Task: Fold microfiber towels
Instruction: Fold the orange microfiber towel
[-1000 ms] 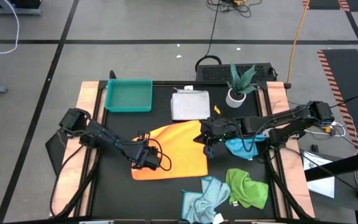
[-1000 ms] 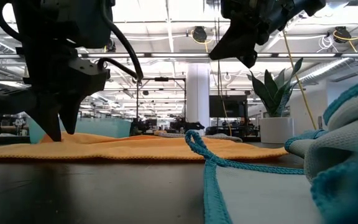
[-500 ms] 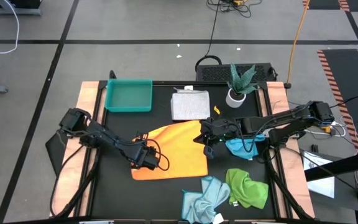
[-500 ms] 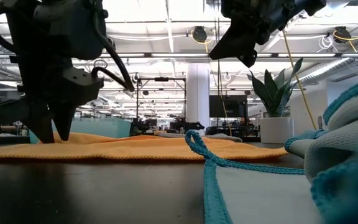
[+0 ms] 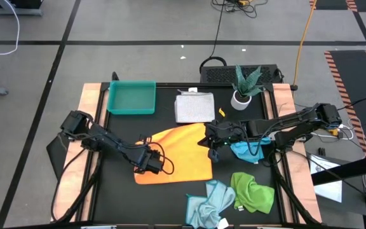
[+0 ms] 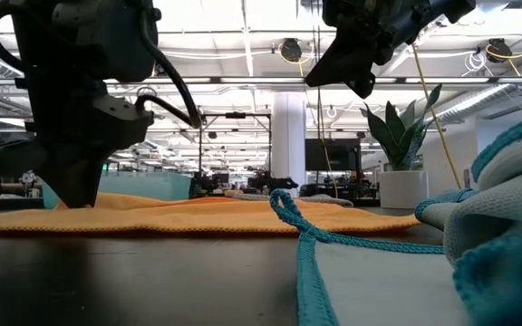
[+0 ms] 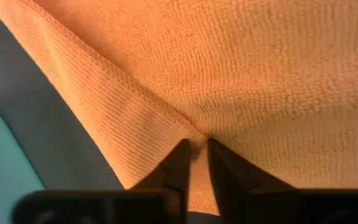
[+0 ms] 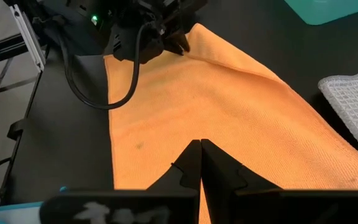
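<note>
bench (image 5: 116, 137): black top, pale wooden strips along its left and right edges. directly on it:

- teal tray (image 5: 131, 98), far left corner, rectangular, lying flat.
- white-grey towel (image 5: 194, 107), far middle, just beside the tray, folded into a neat rectangle.
- potted plant (image 5: 243, 89), far right, white pot, standing upright.
- yellow-orange towel (image 5: 183, 156), centre, spread mostly flat, with a raised fold along its far edge.
- bright blue towel (image 5: 245, 151), right of the yellow-orange towel, bunched up.
- green towel (image 5: 253, 191), near right, crumpled.
- pale blue towel (image 5: 210, 203), near edge, crumpled, touching the green towel.
</note>
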